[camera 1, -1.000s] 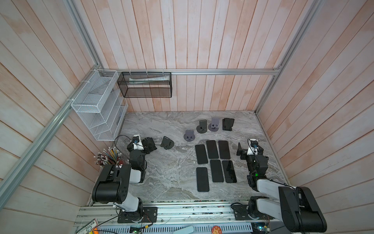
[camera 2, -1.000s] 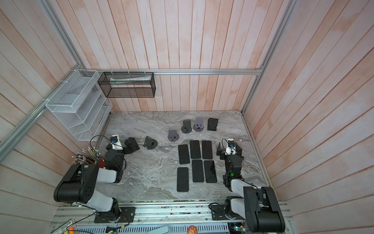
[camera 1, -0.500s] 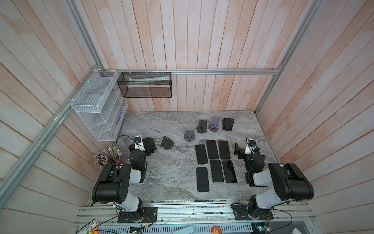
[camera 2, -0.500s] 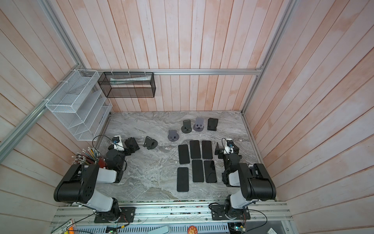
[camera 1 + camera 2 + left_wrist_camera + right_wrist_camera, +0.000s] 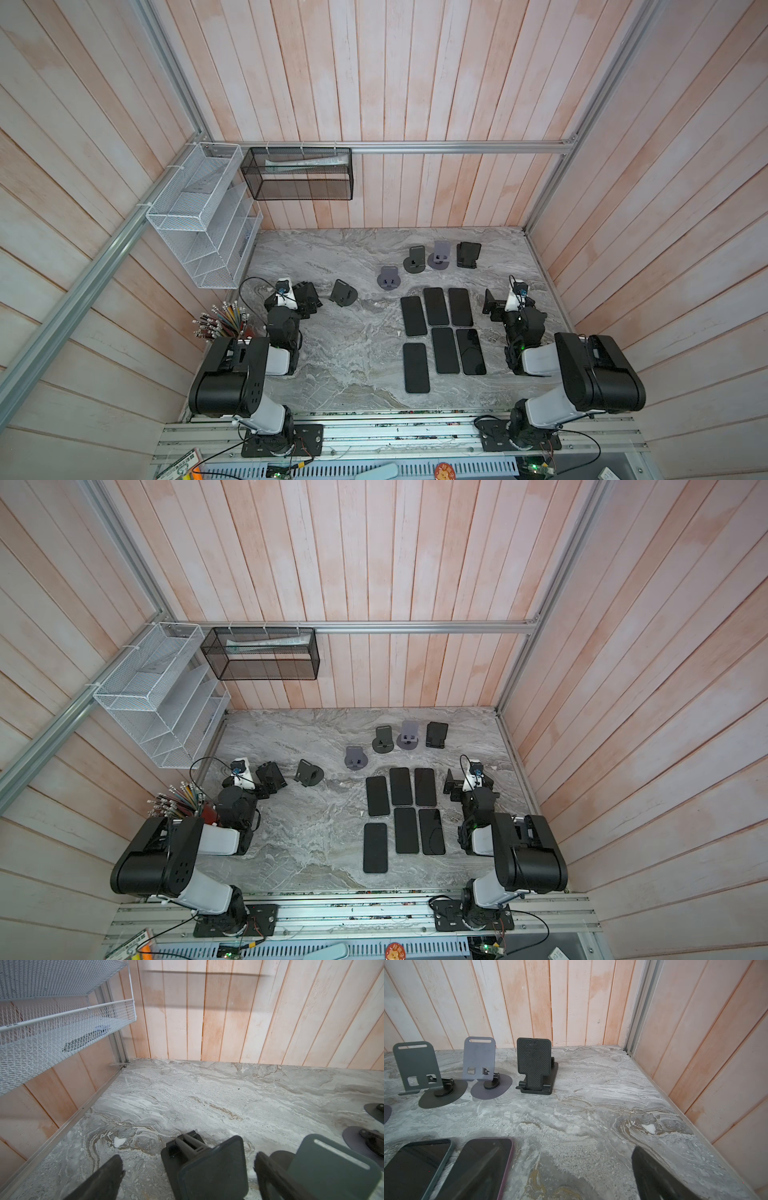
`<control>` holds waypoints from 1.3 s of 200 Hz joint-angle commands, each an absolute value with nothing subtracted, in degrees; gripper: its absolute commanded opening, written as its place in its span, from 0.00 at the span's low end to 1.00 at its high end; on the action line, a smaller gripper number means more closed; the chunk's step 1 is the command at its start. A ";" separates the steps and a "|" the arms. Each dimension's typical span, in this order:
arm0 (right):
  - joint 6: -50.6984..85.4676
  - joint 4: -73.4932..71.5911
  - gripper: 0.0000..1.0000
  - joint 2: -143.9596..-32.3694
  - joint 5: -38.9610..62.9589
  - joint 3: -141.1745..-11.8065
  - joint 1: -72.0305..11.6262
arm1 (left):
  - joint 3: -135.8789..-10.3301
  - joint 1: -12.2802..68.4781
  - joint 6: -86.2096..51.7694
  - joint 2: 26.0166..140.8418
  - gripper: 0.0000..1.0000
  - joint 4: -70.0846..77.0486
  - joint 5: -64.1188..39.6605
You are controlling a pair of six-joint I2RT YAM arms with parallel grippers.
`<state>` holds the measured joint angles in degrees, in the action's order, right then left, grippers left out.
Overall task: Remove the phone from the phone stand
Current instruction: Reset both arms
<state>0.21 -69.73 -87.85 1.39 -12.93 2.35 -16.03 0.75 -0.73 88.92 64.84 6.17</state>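
We are looking down on the marble table [image 5: 353,357], with a white mesh rack [image 5: 199,216] and a black mesh basket [image 5: 299,174] hanging on the walls above its far left corner. The left arm [image 5: 232,374] and the right arm [image 5: 590,374] are sitting folded low at the near corners.

Six phones [image 5: 436,306] are lying flat on the marble, screens up, in two rows of three between the arms, and each is lying apart from every stand. A dark grey stand [image 5: 417,1064], a lilac stand [image 5: 479,1057] and a black textured stand [image 5: 534,1059] are standing in a row near the back wall.

The left gripper [image 5: 188,1159] is spreading its fingers [image 5: 108,1176] wide on either side of a black folding stand [image 5: 207,1167], and we are seeing a gap on each side of it. The right gripper [image 5: 493,303] is hovering just beside the phones, spread wide and gripping nothing; its wrist view is showing both fingers. A cup of pencils [image 5: 224,322] is standing by the left arm.
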 commanded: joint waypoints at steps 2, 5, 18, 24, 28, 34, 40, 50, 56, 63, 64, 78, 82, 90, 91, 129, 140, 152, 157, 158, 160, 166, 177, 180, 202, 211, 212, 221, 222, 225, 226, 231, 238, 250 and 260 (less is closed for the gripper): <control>0.29 -68.73 0.98 -87.01 2.02 -13.97 2.55 | -16.17 0.53 -1.32 88.38 1.00 64.34 5.63; 0.34 -68.75 0.98 -87.01 2.02 -13.97 2.54 | -16.17 0.47 -1.32 88.34 1.00 64.26 5.63; 0.29 -68.74 0.98 -86.96 2.00 -13.97 2.55 | -16.22 0.52 -1.32 88.33 1.00 64.28 5.63; 0.33 -68.75 0.98 -86.93 1.93 -13.96 2.55 | -16.22 0.46 -1.32 88.38 1.00 64.25 5.63; 0.33 -68.75 0.98 -86.95 1.96 -13.97 2.55 | -16.20 0.52 -1.27 88.41 1.00 64.27 5.63; 0.28 -68.78 0.98 -86.92 1.99 -13.97 2.55 | -16.17 0.52 -1.32 88.35 1.00 64.25 5.63; 0.33 -68.74 0.98 -86.97 1.96 -13.96 2.55 | -16.20 0.47 -1.32 88.36 1.00 64.29 5.58; 0.33 -68.76 0.98 -86.92 1.97 -13.97 2.55 | -16.17 0.51 -1.32 88.33 1.00 64.25 5.62; 0.28 -68.77 0.98 -86.93 1.96 -13.97 2.55 | -16.17 0.53 -1.32 88.33 1.00 64.25 5.63; 0.30 -68.74 0.98 -86.98 2.02 -13.93 2.54 | -16.17 0.58 -1.32 88.35 1.00 64.26 5.63; 0.32 -68.73 0.98 -86.99 2.02 -13.95 2.55 | -16.17 0.55 -1.32 88.39 1.00 64.30 5.63; 0.31 -68.75 0.98 -86.94 2.02 -13.97 2.54 | -16.17 0.48 -1.32 88.33 1.00 64.29 5.63; 0.29 -68.75 0.98 -86.99 2.07 -13.97 2.55 | -16.17 0.51 -1.32 88.32 1.00 64.31 5.62; 0.30 -68.77 0.98 -87.01 2.03 -13.97 2.55 | -16.17 0.53 -1.33 88.36 1.00 64.28 5.62; 0.28 -68.75 0.98 -87.01 2.07 -13.97 2.55 | -16.17 0.53 -1.32 88.34 1.00 64.31 5.62; 0.27 -68.76 0.98 -86.96 2.07 -13.97 2.55 | -16.17 0.53 -1.32 88.38 1.00 64.28 5.63; 0.26 -68.78 0.98 -86.96 2.01 -13.97 2.55 | -16.19 0.53 -1.32 88.36 1.00 64.29 5.63; 0.46 -68.70 0.98 -87.01 1.94 -14.06 2.55 | -16.17 0.53 -1.32 88.35 1.00 64.34 5.63; 0.50 -68.70 0.98 -87.00 1.99 -13.97 2.54 | -16.17 0.53 -1.32 88.35 1.00 64.34 5.63; 0.51 -68.67 0.98 -86.96 1.96 -13.97 2.54 | -16.17 0.53 -1.32 88.39 1.00 64.34 5.63; 0.41 -68.72 0.98 -86.93 1.94 -14.04 2.55 | -16.17 0.48 -1.32 88.37 1.00 64.27 5.63; 0.44 -68.58 0.98 -86.92 2.01 -14.06 2.55 | -16.18 0.53 -1.32 88.35 1.00 64.33 5.63; 0.46 -68.58 0.98 -86.99 2.00 -14.06 2.55 | -16.17 0.53 -1.32 88.41 1.00 64.34 5.63; 0.52 -68.58 0.98 -86.97 2.03 -14.06 2.55 | -16.17 0.55 -1.32 88.34 1.00 64.31 5.63; 0.43 -68.84 0.98 -86.92 2.35 -13.91 2.54 | -16.18 0.52 -1.32 88.29 1.00 64.34 5.62; -0.22 -69.56 0.98 -86.74 4.22 -13.38 2.54 | -16.17 0.53 -1.32 88.35 1.00 64.33 5.63; -0.33 -69.67 0.98 -86.70 4.48 -13.33 2.55 | -16.17 0.48 -1.32 88.34 1.00 64.33 5.63; -1.60 -71.12 0.98 -86.58 7.18 -12.33 2.55 | -16.17 0.49 -1.32 88.36 1.00 64.29 5.63; -1.73 -71.29 0.98 -86.58 7.54 -12.23 2.55 | -16.17 0.51 -1.32 88.35 1.00 64.31 5.63; -2.05 -71.81 0.98 -86.51 8.29 -12.02 2.52 | -16.17 0.49 -1.32 88.34 1.00 64.33 5.63; -2.12 -71.94 0.98 -86.50 8.50 -11.94 2.53 | -16.17 0.51 -1.32 88.34 1.00 64.33 5.63; -2.33 -72.44 0.98 -86.53 8.86 -11.64 2.55 | -16.17 0.58 -1.32 88.33 1.00 64.34 5.63; -2.26 -72.13 0.98 -86.53 8.87 -11.88 2.55 | -16.17 0.54 -1.32 88.36 1.00 64.33 5.63; -1.71 -71.26 0.98 -86.47 7.50 -12.27 2.55 | -16.22 0.52 -1.32 88.33 1.00 64.31 5.63; 0.08 -69.83 0.98 -86.81 3.73 -13.45 2.55 | -16.17 0.53 -1.32 88.34 1.00 64.34 5.63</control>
